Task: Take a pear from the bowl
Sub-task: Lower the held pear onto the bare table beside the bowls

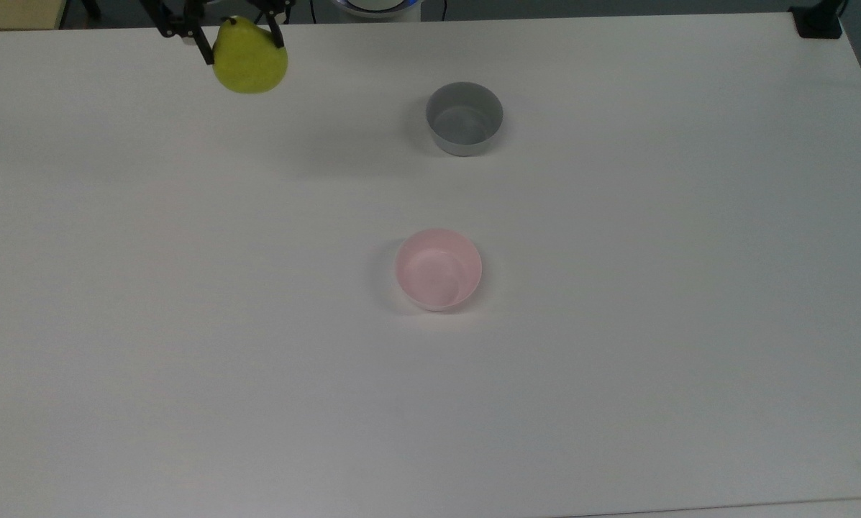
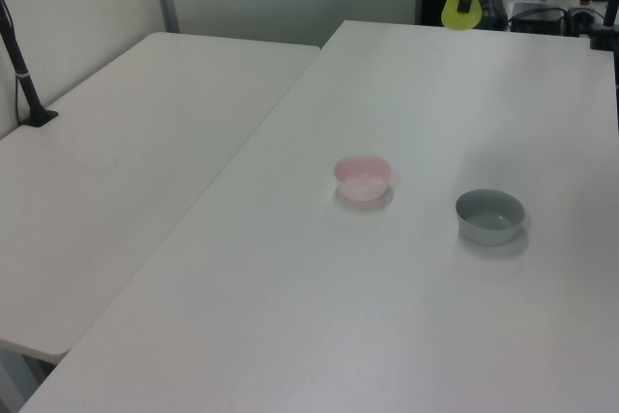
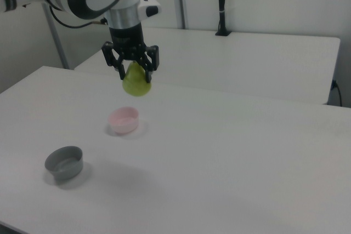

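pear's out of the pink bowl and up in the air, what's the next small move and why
Probably just hold it there. The hand is shut on the pear, which hangs well above the table, and the pink bowl sits empty, so the pickup looks done.

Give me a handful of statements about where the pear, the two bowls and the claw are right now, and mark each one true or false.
1. The claw is shut on the pear and holds it in the air above the table. True.
2. The pink bowl has a pear lying in it. False: it is empty.
3. In the top view, the grey bowl sits closer to the top edge than the pink bowl. True.
4. The pear rests inside the grey bowl. False: it hangs in the claw, toward the top view's upper left, away from both bowls.
5. The two bowls touch each other. False: bare table lies between them.
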`<action>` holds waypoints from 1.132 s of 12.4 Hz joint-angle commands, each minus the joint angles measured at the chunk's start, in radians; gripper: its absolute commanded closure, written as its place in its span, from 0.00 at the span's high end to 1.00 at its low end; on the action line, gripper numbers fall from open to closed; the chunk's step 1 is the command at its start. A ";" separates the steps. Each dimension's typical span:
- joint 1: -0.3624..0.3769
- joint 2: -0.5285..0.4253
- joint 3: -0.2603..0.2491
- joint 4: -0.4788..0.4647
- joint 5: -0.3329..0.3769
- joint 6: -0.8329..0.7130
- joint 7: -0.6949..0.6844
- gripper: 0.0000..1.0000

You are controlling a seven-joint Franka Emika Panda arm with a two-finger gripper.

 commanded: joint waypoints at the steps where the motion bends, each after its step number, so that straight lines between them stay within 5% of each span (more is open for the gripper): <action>1: -0.027 0.052 0.012 0.005 0.014 0.015 -0.037 0.29; 14: -0.039 0.342 -0.039 -0.006 -0.015 0.423 -0.009 0.29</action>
